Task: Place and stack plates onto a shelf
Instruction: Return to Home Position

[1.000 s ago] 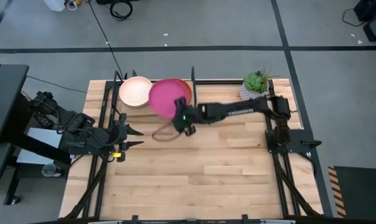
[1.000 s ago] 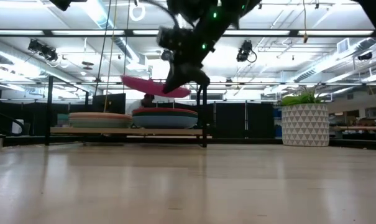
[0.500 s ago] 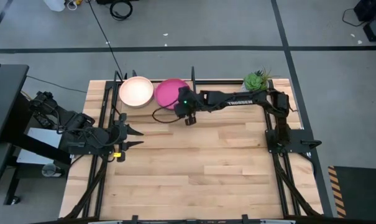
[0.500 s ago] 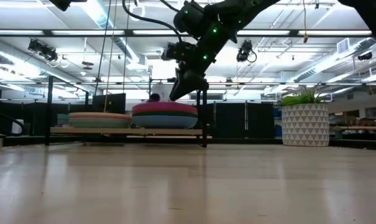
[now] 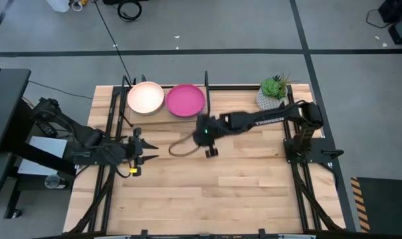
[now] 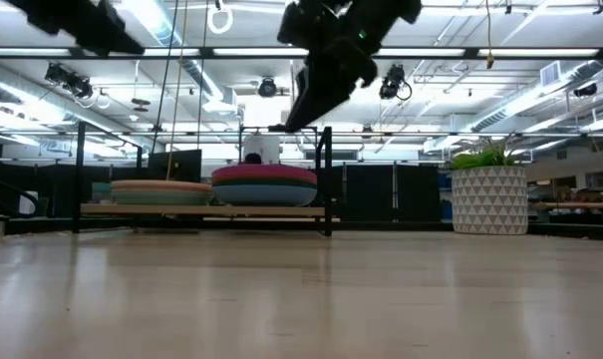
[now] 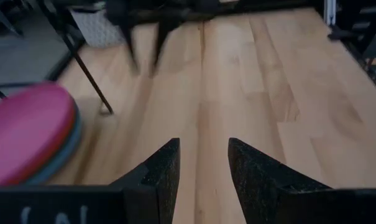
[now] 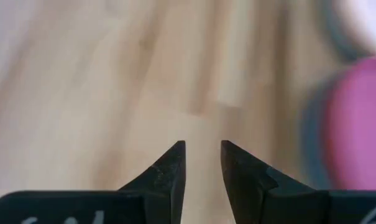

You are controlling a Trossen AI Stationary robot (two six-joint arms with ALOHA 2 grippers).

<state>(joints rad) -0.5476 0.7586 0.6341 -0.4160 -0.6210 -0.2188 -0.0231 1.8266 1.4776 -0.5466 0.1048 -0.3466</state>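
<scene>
The magenta plate (image 5: pixel 186 100) is being borne topmost at the shelf's (image 6: pixel 181 210) right end. The right gripper (image 5: pixel 210 147) is being held empty off the shelf's front edge, fingers apart; the left gripper (image 5: pixel 151 150), likewise parted, near the table's (image 5: pixel 254 186) left edge.

Grey floor (image 5: pixel 207 26), dark tape lines (image 5: pixel 187 51), ceiling strip lights (image 6: pixel 82 52)

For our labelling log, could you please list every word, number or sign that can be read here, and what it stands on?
No text can be read for sure.
White lettering along the right arm, over the table: too small to read.
White marks below the left tool, in its wrist view: cut off, unreadable.
White marks below the right tool, in its wrist view: cut off, unreadable.
</scene>
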